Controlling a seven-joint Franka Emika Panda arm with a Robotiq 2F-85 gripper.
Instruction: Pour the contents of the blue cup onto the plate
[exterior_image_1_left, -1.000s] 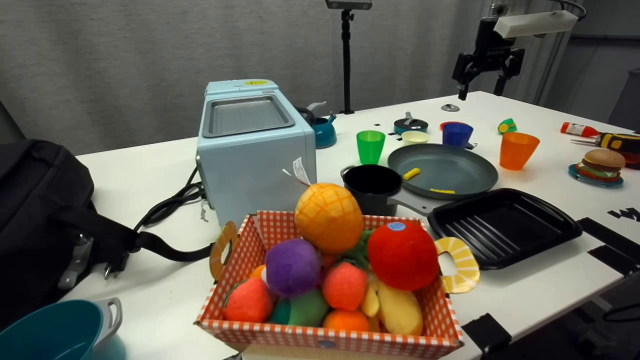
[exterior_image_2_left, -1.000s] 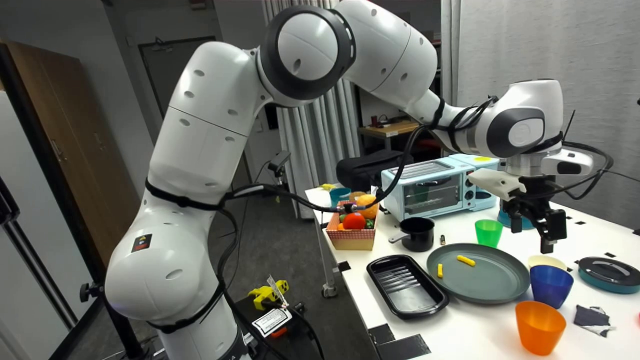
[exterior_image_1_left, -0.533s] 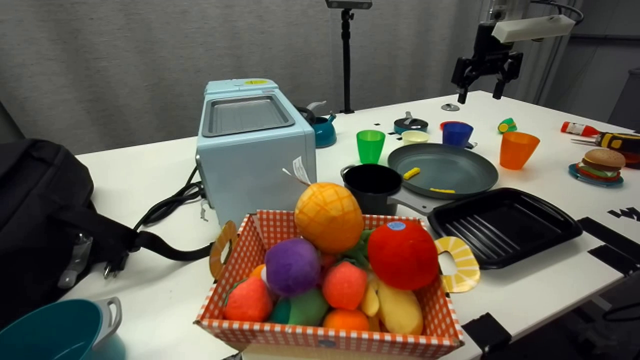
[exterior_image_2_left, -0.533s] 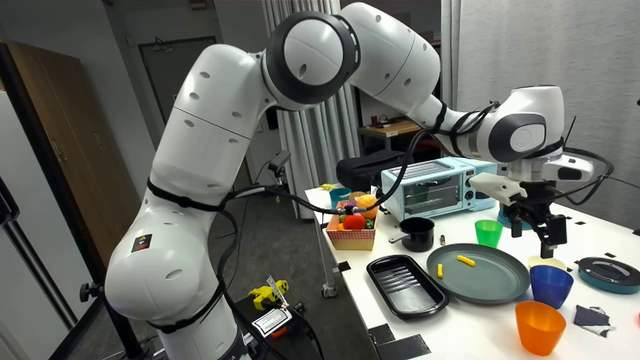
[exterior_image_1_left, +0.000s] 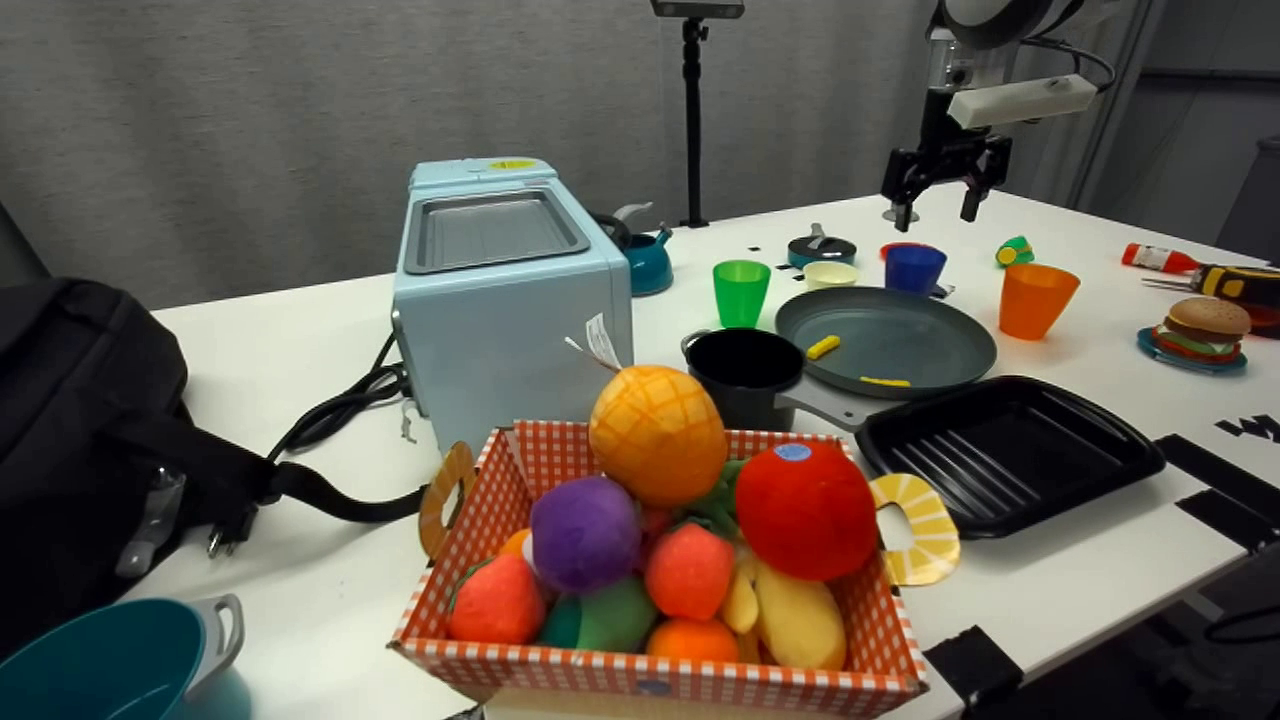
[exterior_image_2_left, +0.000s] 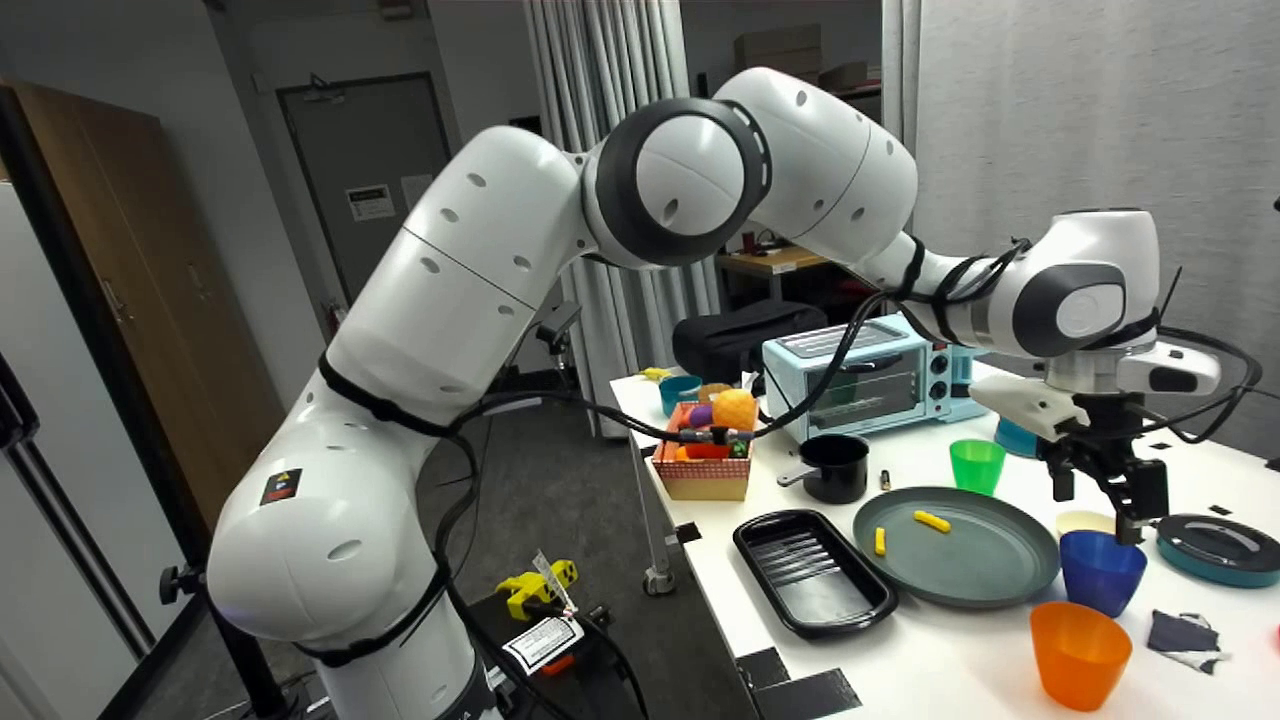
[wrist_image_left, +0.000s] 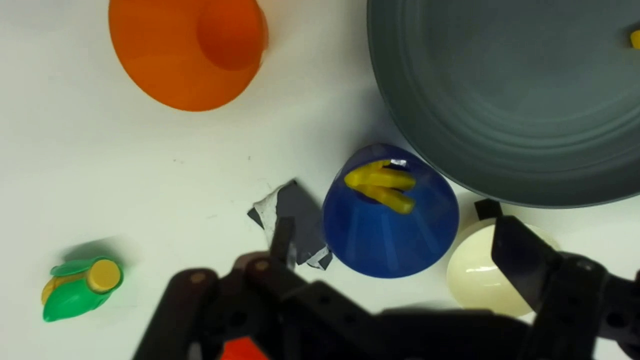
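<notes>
The small dark-blue cup (exterior_image_2_left: 1100, 582) stands upright beside the plate's rim and shows in both exterior views (exterior_image_1_left: 914, 272). In the wrist view the blue cup (wrist_image_left: 392, 240) has several yellow sticks (wrist_image_left: 382, 186) inside. The wide grey-green plate (exterior_image_2_left: 970, 565) lies flat on the table, also in the wrist view (wrist_image_left: 525, 95). Two yellow sticks (exterior_image_2_left: 932, 521) lie on it. My gripper (exterior_image_2_left: 1096, 510) is open, empty and pointing down above the table near the blue cup. In the wrist view its fingers (wrist_image_left: 395, 232) are spread to either side of the cup's near part, without touching it.
An orange cup (exterior_image_2_left: 1080, 655) stands near the blue cup. A cream bowl (wrist_image_left: 477, 272) sits partly below one finger. A green cup (exterior_image_2_left: 977, 466), black pot (exterior_image_2_left: 838, 468) and ridged black tray (exterior_image_2_left: 815, 575) surround the plate. A teal lidded pan (exterior_image_2_left: 1220, 550) stands behind.
My gripper has moved down, shifting left in an exterior view where the fruit box is in front and right where the arm is large. It stays open. The cup and plate have not moved.
</notes>
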